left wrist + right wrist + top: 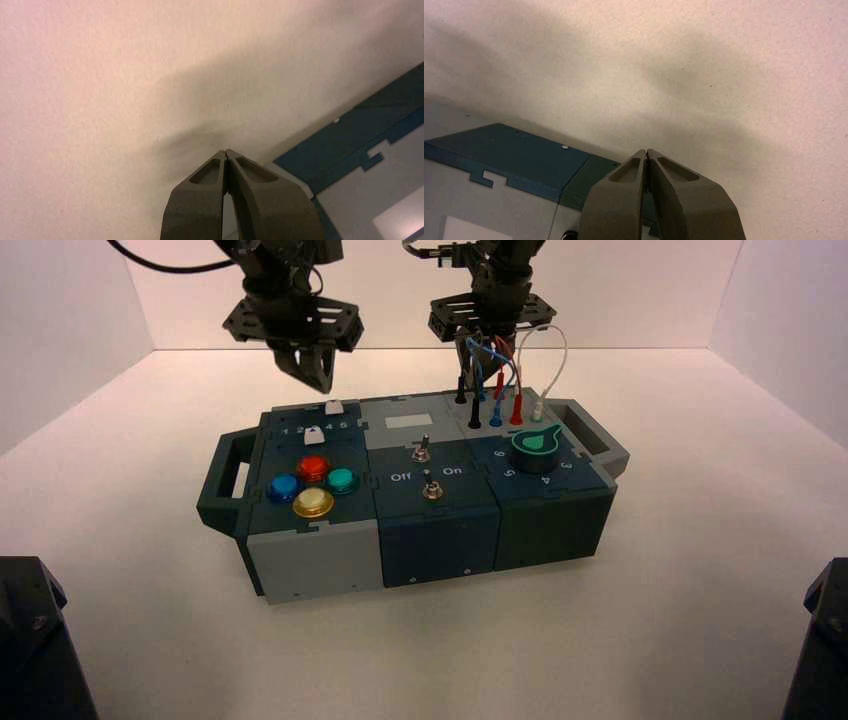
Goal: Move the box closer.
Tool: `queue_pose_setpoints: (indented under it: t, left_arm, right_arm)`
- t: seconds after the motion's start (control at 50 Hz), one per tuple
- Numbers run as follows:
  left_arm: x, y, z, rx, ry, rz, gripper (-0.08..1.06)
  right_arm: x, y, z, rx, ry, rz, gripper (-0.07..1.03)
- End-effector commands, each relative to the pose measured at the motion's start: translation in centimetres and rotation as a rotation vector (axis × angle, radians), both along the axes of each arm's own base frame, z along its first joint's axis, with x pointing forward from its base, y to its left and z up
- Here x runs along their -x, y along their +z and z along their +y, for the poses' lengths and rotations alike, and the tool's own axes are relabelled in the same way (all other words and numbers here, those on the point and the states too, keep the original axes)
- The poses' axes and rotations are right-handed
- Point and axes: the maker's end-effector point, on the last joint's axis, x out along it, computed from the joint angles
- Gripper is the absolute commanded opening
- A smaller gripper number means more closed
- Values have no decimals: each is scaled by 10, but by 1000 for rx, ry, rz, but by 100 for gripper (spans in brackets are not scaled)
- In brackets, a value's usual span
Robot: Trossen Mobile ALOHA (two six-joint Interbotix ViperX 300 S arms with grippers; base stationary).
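The box (430, 540), dark teal and grey with a handle at each end, stands slightly turned in the middle of the white floor. Its top carries four coloured buttons (313, 485), two toggle switches (427, 466), a green knob (537, 444) and plugged coloured wires (500, 390). My left gripper (319, 382) hangs shut just beyond the box's far left edge, above the floor. In the left wrist view the left gripper (226, 151) holds nothing, with the box's corner (380, 130) beside it. My right gripper (497, 352) hangs behind the wires. The right wrist view shows the right gripper (646, 150) shut and empty down behind the box's far edge (514, 150).
White walls close the space at the back and both sides. Two dark arm bases (30, 640) (820, 640) stand at the near corners. Bare white floor surrounds the box, widest in front of it.
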Motion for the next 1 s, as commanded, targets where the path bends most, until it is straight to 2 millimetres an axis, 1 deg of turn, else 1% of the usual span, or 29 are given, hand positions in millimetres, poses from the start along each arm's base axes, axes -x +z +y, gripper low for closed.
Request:
queue_pose_setpoints:
  t: [0.02,0.38,0.56,0.8,1.0]
  left_arm:
    - [0,13,-5,15,-10,-30,-3]
    - [19,8,-6,2,-34,-4,-3]
    - [27,11,-7,1,-49,-1,-3]
    - [42,6,-7,-29,-82,50,-3]
    - [55,1,-8,-48,-108,90,-3]
  right_arm:
    - [-5,17,4,-20,3,-31,-2]
    - [8,8,2,-22,-7,6,-2]
    - [20,6,5,-15,9,20,-2]
    - [34,6,11,-21,23,37,-2]
    - [44,5,10,-18,29,50,-2]
